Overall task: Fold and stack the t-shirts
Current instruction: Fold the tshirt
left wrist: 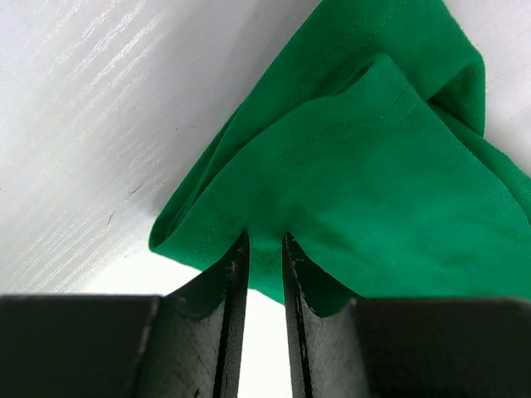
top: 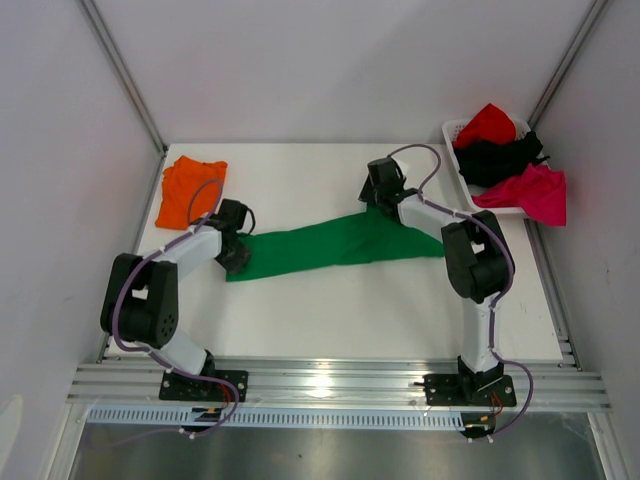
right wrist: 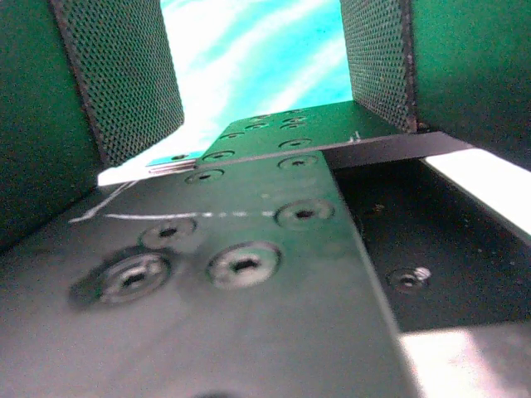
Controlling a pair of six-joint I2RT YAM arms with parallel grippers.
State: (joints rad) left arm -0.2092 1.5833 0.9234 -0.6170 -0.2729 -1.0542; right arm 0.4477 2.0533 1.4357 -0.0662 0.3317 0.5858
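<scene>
My left gripper [left wrist: 265,249]: slightly open just over the left end of the green t-shirt [top: 330,245].
My right gripper [right wrist: 261,75]: fingers apart at the shirt's far right end, nothing visible between the pads.
Green t-shirt: lies as a long band across the middle of the table [top: 300,320].
Orange t-shirt [top: 190,190]: folded, far left corner.
Basket [top: 450,128]: far right, holding the red [top: 487,122], black [top: 500,155] and magenta [top: 530,192] t-shirts.

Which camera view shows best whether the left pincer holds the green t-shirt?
The left wrist view: up close, the left pincer is slightly open above the green t-shirt, with no fold between its fingers. The top view shows the whole shirt, but not the gap between the fingers. The right wrist view gives only a green tint.
</scene>
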